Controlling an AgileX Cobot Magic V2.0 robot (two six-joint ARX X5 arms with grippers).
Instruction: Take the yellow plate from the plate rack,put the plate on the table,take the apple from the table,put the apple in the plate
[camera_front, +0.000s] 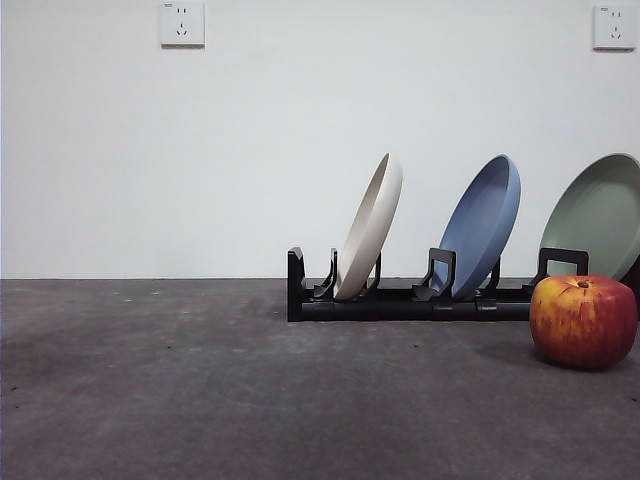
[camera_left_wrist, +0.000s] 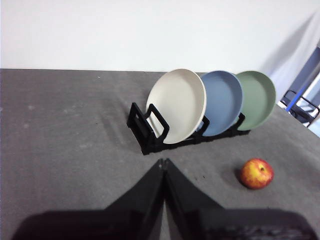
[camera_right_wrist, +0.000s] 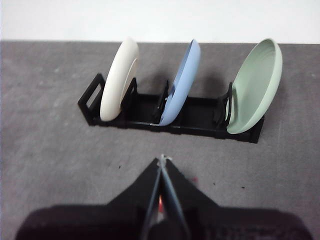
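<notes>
Grey desk (camera_front: 150, 400) carries the rack (camera_front: 400, 300); its green plate (camera_front: 600, 215) is cut off in the front view. Yellow plate (camera_front: 370, 228) stands slotted, apple (camera_front: 583, 321) nearby. Left end effector (camera_left_wrist: 163, 162) and right end effector (camera_right_wrist: 162, 159) hang clenched, empty.

Yellow plate (camera_front: 370, 228): you see cream, matte, shallow round; stands on edge, tilted, in end slot of plate rack (camera_front: 400, 297).
Plate rack: low, black, hooked prongs; sits on table (camera_front: 200, 390).
Table: dark grey, rough, pale specks.
Apple (camera_front: 583, 321): red with yellow streaks, stem dimple up; rests on table near rack's other end, in front of it.
</notes>
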